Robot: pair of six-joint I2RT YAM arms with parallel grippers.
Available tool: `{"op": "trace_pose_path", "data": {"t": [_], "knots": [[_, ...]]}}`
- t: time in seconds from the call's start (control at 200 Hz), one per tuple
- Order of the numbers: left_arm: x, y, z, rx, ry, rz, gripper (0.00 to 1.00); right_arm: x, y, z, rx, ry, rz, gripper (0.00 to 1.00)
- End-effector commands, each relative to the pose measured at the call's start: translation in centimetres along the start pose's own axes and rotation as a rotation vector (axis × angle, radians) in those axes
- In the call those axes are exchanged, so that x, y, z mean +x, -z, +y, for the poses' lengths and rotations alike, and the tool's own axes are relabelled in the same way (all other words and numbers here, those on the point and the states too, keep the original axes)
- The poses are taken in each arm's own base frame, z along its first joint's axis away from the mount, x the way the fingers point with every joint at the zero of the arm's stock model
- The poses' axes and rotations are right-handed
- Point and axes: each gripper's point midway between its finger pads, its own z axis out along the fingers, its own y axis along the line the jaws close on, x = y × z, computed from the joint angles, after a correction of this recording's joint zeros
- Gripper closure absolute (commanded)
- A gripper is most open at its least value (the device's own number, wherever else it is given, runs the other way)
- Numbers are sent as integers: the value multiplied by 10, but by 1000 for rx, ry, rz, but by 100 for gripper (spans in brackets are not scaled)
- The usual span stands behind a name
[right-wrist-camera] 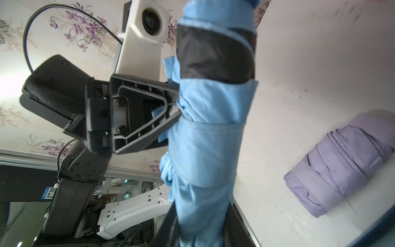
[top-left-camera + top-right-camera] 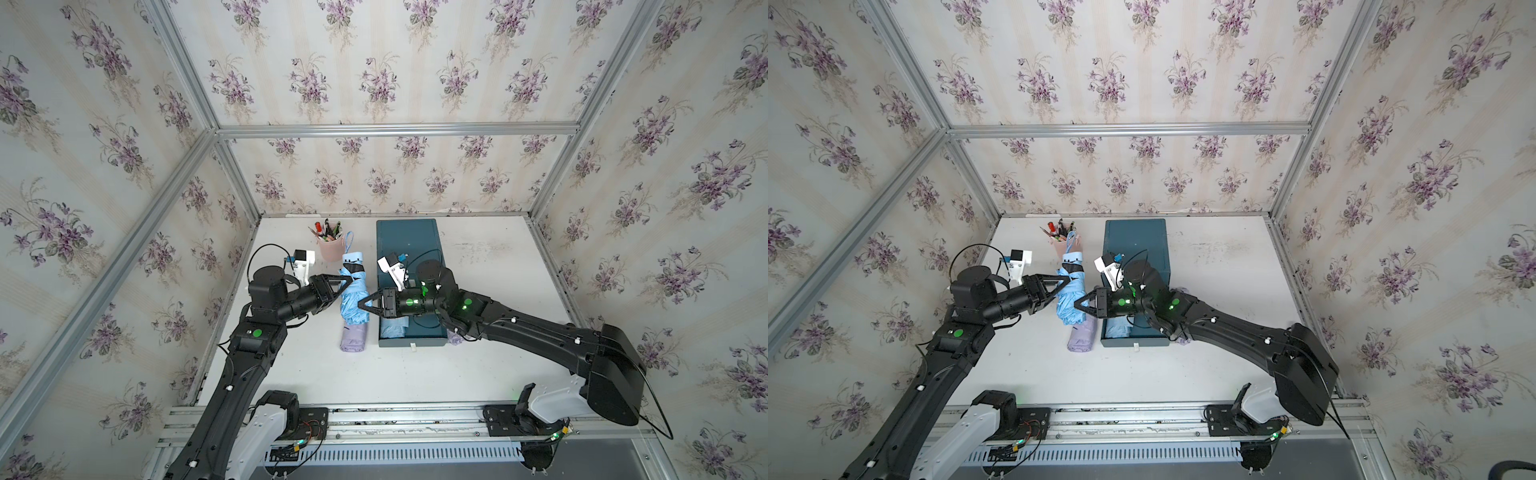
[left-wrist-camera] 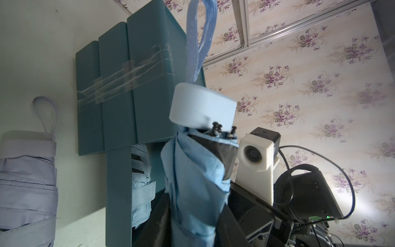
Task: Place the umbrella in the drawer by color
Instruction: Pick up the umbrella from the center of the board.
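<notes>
Left tool (image 2: 349, 279) and right tool (image 2: 361, 304) clamp blue umbrella (image 2: 354, 297); arm sticker (image 1: 49, 193) illegible.

No text can be read (blue sticker (image 1: 49, 193) too small)

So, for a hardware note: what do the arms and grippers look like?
The left arm and right arm are black with white base links, green lights, black cables. The left gripper and right gripper have black triangular fingers and white camera mounts.
</notes>
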Motion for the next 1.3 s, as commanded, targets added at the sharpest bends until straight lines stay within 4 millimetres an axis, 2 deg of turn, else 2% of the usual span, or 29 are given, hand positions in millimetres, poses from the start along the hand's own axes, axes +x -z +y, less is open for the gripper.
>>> {"op": "trace_pose_path", "data": {"t": [0.0, 0.095, 0.14, 0.165, 0.295, 0.425, 0.55, 0.644, 0.834, 0.874, 0.889, 1.114, 1.199, 1.294], "knots": [[0, 0, -14, 65, -73, 7, 59, -12, 3, 24, -79, 48, -39, 83], [1, -2, -12, 69, -86, 21, 48, -13, 5, 29, -94, 54, -36, 90], [2, -3, -12, 71, -96, 25, 46, -13, 6, 33, -105, 59, -35, 91], [2, -4, -11, 71, -99, 30, 40, -13, 8, 35, -110, 61, -38, 92], [2, -7, -21, 118, -153, 61, 28, -13, 14, 37, -114, 66, -27, 97], [4, -8, -42, 213, -203, 112, 28, -9, 23, 39, -132, 58, 13, 97], [10, 4, -74, 342, -299, 146, 27, -5, 26, 46, -155, 59, 52, 97], [15, 11, -85, 370, -348, 156, 28, -5, 25, 50, -177, 56, 60, 97], [18, 5, -77, 345, -325, 183, 43, -8, 24, 57, -205, 58, 59, 96], [18, 4, -75, 337, -318, 179, 44, -7, 23, 57, -205, 60, 58, 96], [17, 3, -74, 334, -316, 177, 48, -8, 24, 58, -205, 62, 55, 96], [14, 0, -73, 320, -297, 150, 67, -7, 19, 57, -185, 70, 32, 94], [7, -2, -72, 294, -256, 111, 83, -8, 14, 55, -147, 79, 14, 86], [-7, -2, -69, 262, -174, 22, 85, -7, 9, 55, -109, 97, -10, 66]]}}
